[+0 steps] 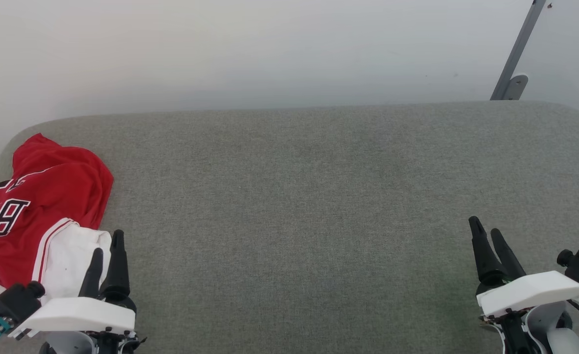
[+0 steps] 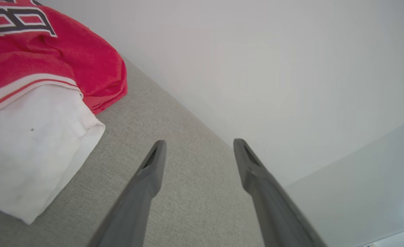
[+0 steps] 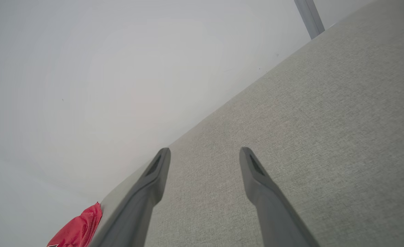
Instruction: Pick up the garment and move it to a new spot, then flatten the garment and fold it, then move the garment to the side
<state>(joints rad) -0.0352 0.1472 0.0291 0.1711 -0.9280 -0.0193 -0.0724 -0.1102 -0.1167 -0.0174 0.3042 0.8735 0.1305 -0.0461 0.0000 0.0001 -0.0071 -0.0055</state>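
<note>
Pale wall (image 1: 220, 49) runs behind everything you see. In front of it is the counter (image 1: 299, 196), covered in grey woven cloth with rounded far corners.

The garment (image 1: 38, 196) lies bunched at your far left, on the counter's left end and reaching the left edge of the head view. It is red, crumpled and not laid flat. Black letters with white outlines face up but are partly folded under, so you can't read the whole word. A white sleeve (image 1: 75, 255) with red-and-white striped trim points toward the near edge.

The left end effector (image 1: 107, 241) hovers at the lower left with its fingers spread and nothing between them. In the head view its tips overlap the sleeve's right edge. The left wrist view shows them over bare cloth just beside the sleeve, not touching it.

The right end effector (image 1: 484, 225) is at the lower right, well apart from the garment. Its fingers are also spread and empty, over bare counter.

A grey metal strut (image 1: 518, 49) slants up the wall past the far right corner.
</note>
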